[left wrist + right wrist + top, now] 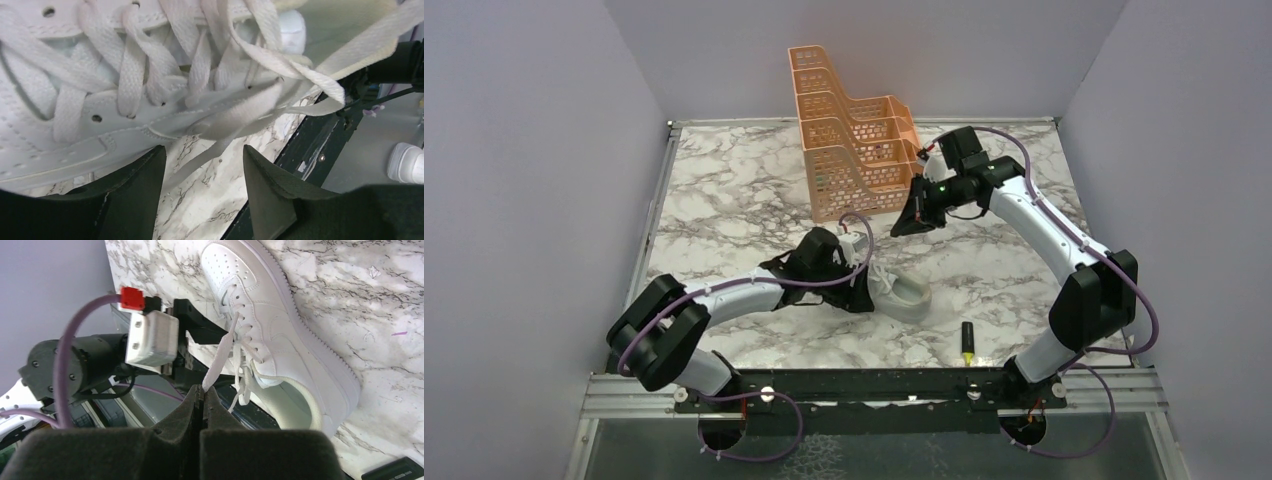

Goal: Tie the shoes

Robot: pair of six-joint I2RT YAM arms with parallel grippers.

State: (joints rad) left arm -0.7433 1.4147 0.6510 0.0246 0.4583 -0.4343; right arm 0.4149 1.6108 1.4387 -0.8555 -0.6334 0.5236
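— What colour is the sneaker?
— All white, laces too, with dotted perforations on the toe.
— And the worktop?
— White marble with grey veins. The lattice rack at upper centre is orange, and the marker is black with a yellow tip.

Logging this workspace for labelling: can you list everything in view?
marble-patterned table: one, white and grey, under everything.
low-top leather sneaker: one, white, table middle, toward the front.
flat fabric lace: one held strand, white, rising from the sneaker's eyelets.
tiered plastic rack: one, orange, back of table.
marker pen: one, black with yellow tip, near table's front edge.
left gripper: one, black, open at the sneaker's lacing.
right gripper: one, black, shut on that lace, before the rack.
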